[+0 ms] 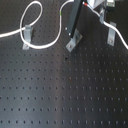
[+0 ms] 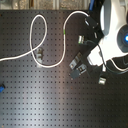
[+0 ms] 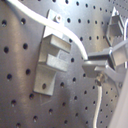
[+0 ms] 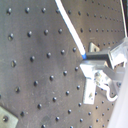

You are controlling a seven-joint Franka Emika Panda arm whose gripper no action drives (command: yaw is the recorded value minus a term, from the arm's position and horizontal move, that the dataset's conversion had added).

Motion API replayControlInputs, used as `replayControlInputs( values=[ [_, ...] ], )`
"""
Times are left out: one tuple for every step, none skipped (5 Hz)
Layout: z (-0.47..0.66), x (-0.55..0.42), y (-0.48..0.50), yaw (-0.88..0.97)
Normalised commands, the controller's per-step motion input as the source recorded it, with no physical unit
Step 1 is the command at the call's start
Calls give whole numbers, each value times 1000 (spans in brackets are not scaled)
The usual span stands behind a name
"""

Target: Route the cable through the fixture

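A Franka arm's gripper [image 3: 100, 67] pinches the white cable [image 2: 50, 60] just beside the right fixture, holding it low, apparently to feed it into that bracket's slot. The cable, a thin flexible cord, loops across the black perforated worktop [image 1: 60, 95] and already passes the left fixture [image 1: 27, 35] in the first exterior view. In the first wrist view the fixture [image 3: 55, 55] shows as a stepped, brushed-metal bracket bolted to the board, its channel not yet holding the cable.

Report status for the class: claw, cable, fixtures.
Claw shut on thin white cable. Cable beside grey metal clip fixture, not threaded through it. Nothing blocking.
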Motion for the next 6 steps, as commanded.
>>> replayControlInputs(
  values=[
    [-204,-1,-1,0],
    [-283,-1,-1,20],
    [-111,0,0,0],
    [0,-22,-52,-283],
    [0,6,-68,-543],
    [0,7,-55,-560]
  ],
)
